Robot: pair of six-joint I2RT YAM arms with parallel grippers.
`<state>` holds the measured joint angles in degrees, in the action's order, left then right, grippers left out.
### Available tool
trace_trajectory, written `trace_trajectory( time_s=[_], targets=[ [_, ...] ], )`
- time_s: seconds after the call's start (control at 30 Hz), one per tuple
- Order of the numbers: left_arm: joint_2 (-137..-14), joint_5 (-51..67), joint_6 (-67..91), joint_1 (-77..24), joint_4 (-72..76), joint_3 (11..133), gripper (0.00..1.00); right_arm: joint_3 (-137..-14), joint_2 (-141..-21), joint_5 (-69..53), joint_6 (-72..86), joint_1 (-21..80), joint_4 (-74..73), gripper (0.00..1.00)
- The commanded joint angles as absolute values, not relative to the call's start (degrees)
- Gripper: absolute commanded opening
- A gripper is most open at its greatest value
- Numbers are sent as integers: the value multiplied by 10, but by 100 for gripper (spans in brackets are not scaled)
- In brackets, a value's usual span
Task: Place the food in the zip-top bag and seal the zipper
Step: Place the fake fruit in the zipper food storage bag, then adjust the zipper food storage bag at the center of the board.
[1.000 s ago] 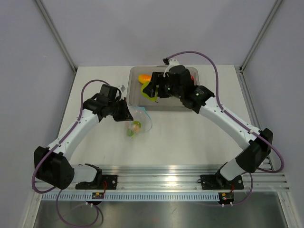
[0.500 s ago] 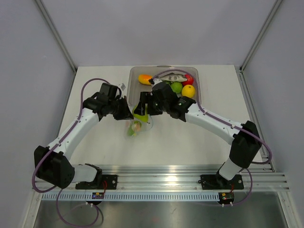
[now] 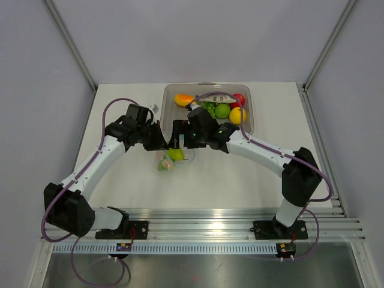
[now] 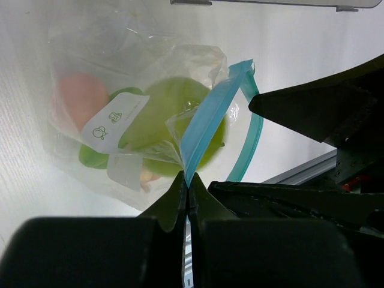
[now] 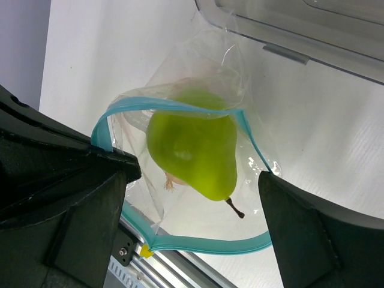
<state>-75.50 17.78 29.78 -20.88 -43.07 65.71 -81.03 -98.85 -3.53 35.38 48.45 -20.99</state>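
Left pincer (image 4: 186,186) pinched tight; right pincer (image 5: 192,177) spread wide; arms angled inward, wrists close.

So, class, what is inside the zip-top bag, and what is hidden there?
A green pear sits in the open mouth of the zip-top bag. Through the plastic, a pinkish egg and a darker green piece show. The pear and a white label cover whatever lies beneath.
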Motion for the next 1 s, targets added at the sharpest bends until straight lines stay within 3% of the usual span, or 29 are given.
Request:
trace_trajectory(
  time_s=[0.0,0.13,0.3,0.57,0.77,0.8,0.9,0.93,0.97],
  targets=[
    [-759,194,294,-208,-402,683,0,-824,-961,-7,344,490,-213,98],
    [-759,196,294,-209,-401,684,0,-828,-940,17,334,490,-224,97],
    [-757,195,294,-208,-406,686,0,-803,-909,80,329,490,-235,81],
    [-755,195,293,-208,-407,686,0,-781,-923,115,345,488,-259,90],
    [-751,192,290,-208,-412,686,0,-762,-954,89,346,487,-253,84],
    [-751,191,289,-207,-413,686,0,-759,-959,84,348,487,-250,81],
    [-751,190,288,-205,-413,686,0,-749,-971,64,360,488,-227,61],
    [-751,192,288,-202,-412,686,0,-750,-974,61,362,487,-219,46],
    [-752,193,287,-201,-413,687,0,-758,-977,53,362,487,-218,38]
  ],
)
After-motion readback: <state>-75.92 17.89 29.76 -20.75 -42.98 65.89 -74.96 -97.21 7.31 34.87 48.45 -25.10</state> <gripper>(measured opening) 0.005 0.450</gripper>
